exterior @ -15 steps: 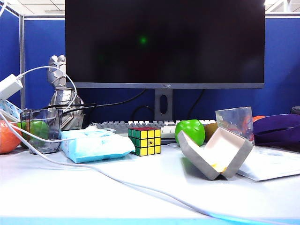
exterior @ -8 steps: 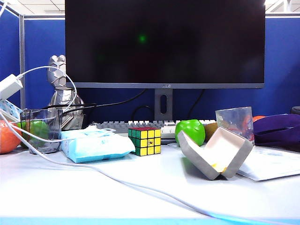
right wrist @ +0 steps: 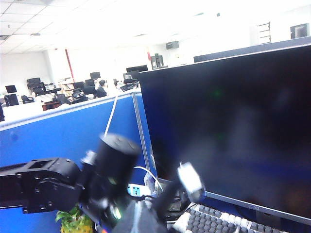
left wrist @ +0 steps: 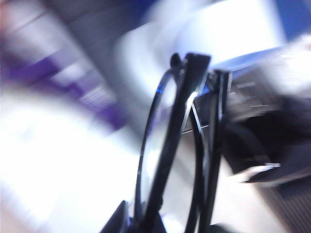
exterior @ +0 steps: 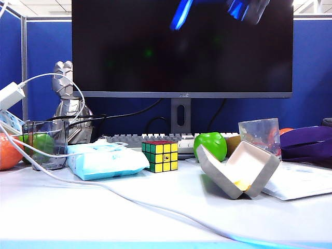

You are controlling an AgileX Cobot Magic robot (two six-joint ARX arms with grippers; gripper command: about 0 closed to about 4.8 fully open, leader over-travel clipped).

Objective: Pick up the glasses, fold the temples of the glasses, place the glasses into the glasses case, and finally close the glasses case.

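Glasses point(left wrist: 170, 145) clamped in the left gripper point(left wrist: 146, 223), seen edge-on and blurred in the left wrist view, temples point(left wrist: 216, 145) lying close against the frame. Right gripper point(right wrist: 141, 221) closed on nothing, raised beside the other arm point(right wrist: 58, 187) before the monitor point(right wrist: 233, 126). Case point(exterior: 238, 171) open on the desk point(exterior: 129, 207), right of the cube point(exterior: 160, 155), near the green apple point(exterior: 211, 143).

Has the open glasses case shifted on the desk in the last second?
No. The glasses case sits open in the same spot, just right of the green apple and in front of the keyboard.
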